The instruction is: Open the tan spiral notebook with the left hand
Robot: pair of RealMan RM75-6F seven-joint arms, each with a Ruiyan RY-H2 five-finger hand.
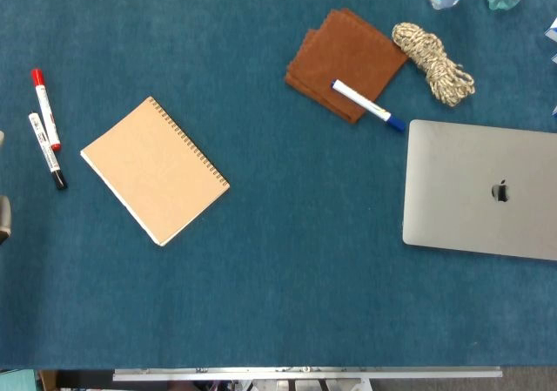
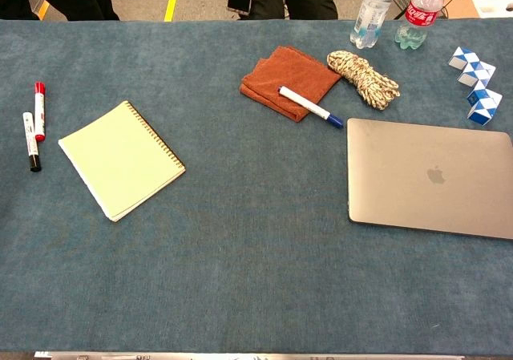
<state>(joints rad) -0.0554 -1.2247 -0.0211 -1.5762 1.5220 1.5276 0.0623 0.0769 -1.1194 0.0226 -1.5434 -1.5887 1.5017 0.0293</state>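
Lying closed on table: tan spiral notebook (image 1: 155,170), untouched; only the left hand's fingertips visible, state unknowable.

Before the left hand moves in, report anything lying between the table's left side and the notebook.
A red-capped marker and a black-capped marker lie left of the tan spiral notebook, apart from it. Nothing lies on its cover. The left hand's fingertips are in view at the left edge.
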